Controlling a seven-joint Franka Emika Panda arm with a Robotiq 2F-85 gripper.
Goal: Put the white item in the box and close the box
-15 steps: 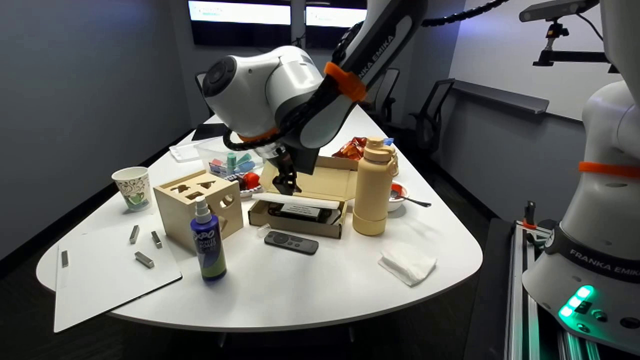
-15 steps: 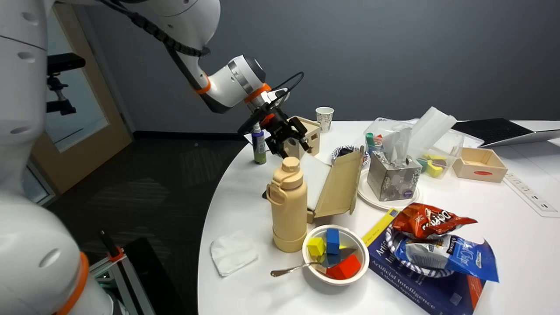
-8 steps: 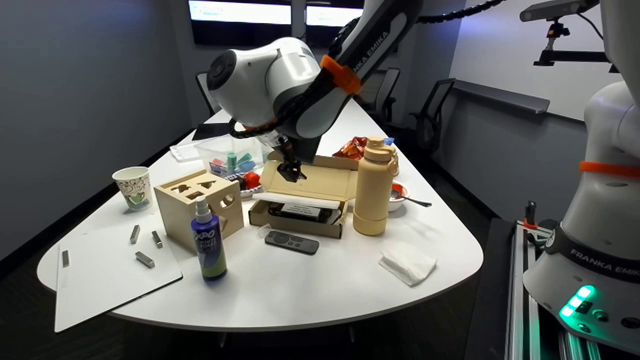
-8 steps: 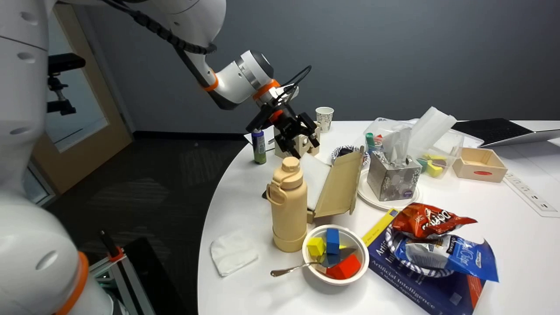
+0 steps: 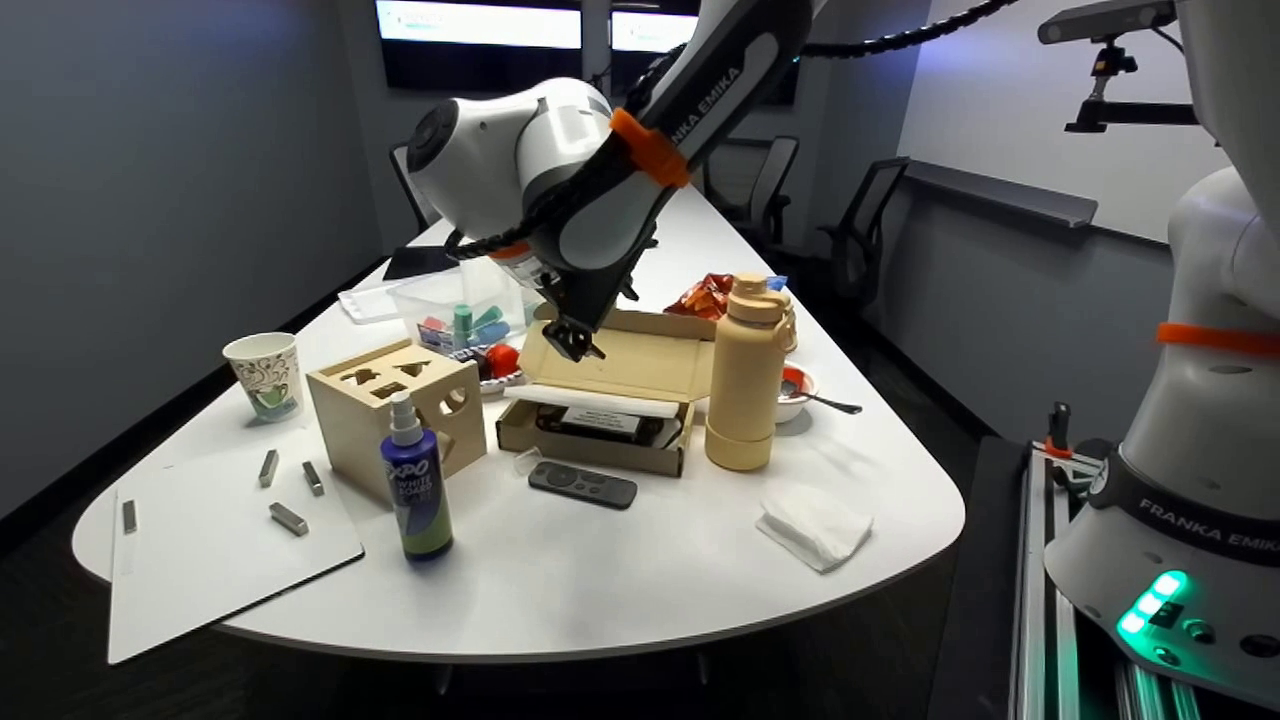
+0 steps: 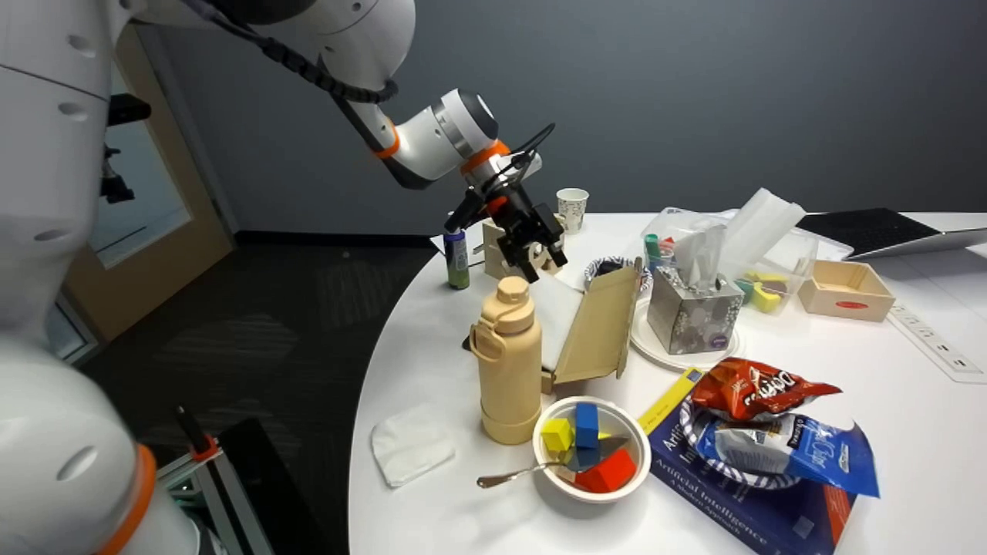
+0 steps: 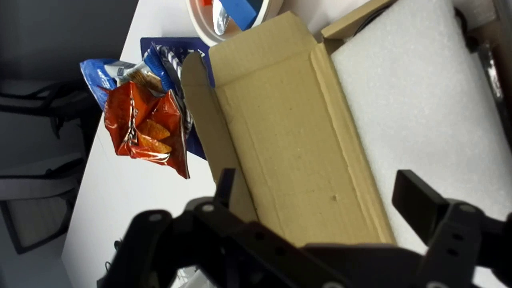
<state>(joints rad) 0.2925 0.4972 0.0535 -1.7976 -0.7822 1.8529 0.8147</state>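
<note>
So the flat white foam-looking pad (image 7: 424, 112) lies lengthwise over the bottom half of the shallow brown cardboard box (image 5: 590, 454), right along the hinge side, and in an exterior view a black object with a white printed label (image 5: 602, 422) shows below its front edge. Can't really tell how deep the pad sits. The brown cardboard lid (image 7: 296, 140) is flipped back. The black two-finger gripper (image 7: 316, 184) hangs above the box, fingers spread wide, totally released. Tall tan bottle with a loop handle (image 5: 742, 390) is just beside one end of the box, flat black plastic remote (image 5: 583, 485) just in front, and a pale wooden cube with shaped holes (image 5: 350, 425) near the other end. Past the bottle there's a round white bowl (image 6: 609, 495) with coloured blocks (image 6: 586, 424), plus a folded white napkin (image 6: 412, 445) on the white table (image 5: 640, 570)
</note>
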